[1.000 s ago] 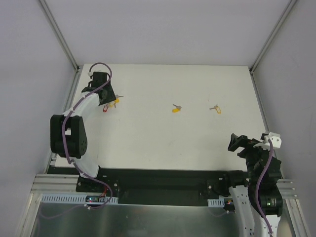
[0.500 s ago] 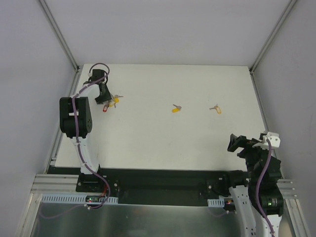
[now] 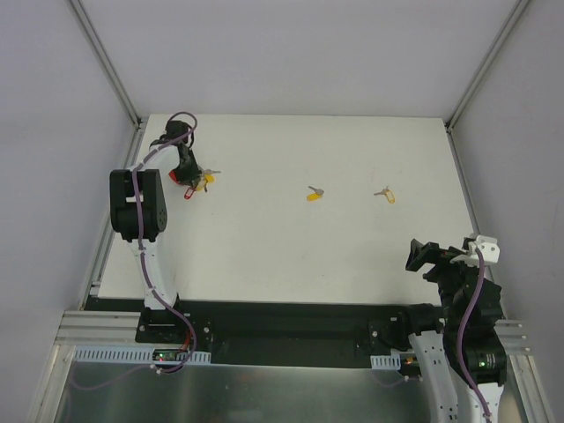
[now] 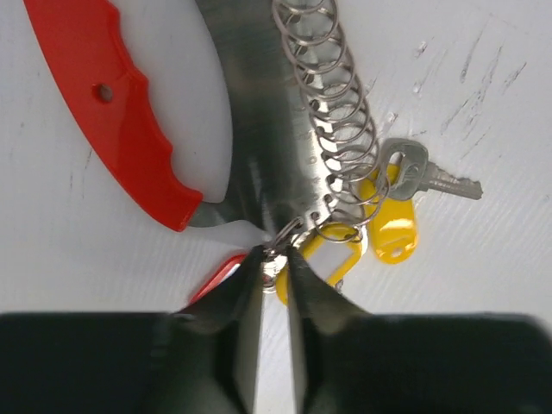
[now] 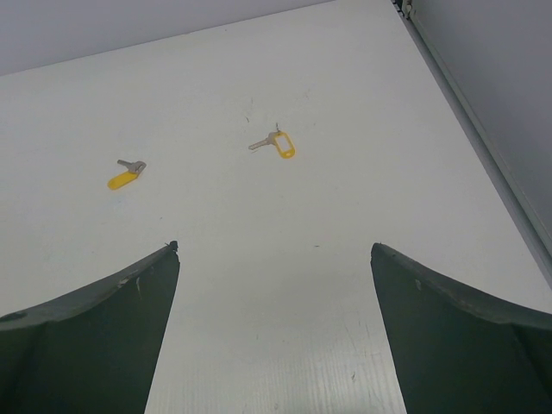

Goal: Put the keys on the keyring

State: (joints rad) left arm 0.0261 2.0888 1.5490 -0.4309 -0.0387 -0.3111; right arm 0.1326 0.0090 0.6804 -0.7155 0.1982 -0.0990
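The left end effector [image 4: 274, 280] is at the far left of the tabletop [image 3: 291, 256], its fingers nearly pressed together and pinching the small ring [image 4: 278, 252] of the keyring [image 4: 129, 121] (red loop and grey coil [image 4: 332, 129] lying flat). A yellow-headed key [image 4: 398, 228] touches the coil's end; whether it is threaded on, I cannot tell. A second key [image 3: 315, 194] and a third key [image 3: 385, 193] lie apart, mid-tabletop. The right end effector [image 5: 274, 248] hovers by the near right edge, spread wide, empty.

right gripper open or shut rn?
Open. In the right wrist view the right gripper has its fingers spread wide, with only bare table between them.
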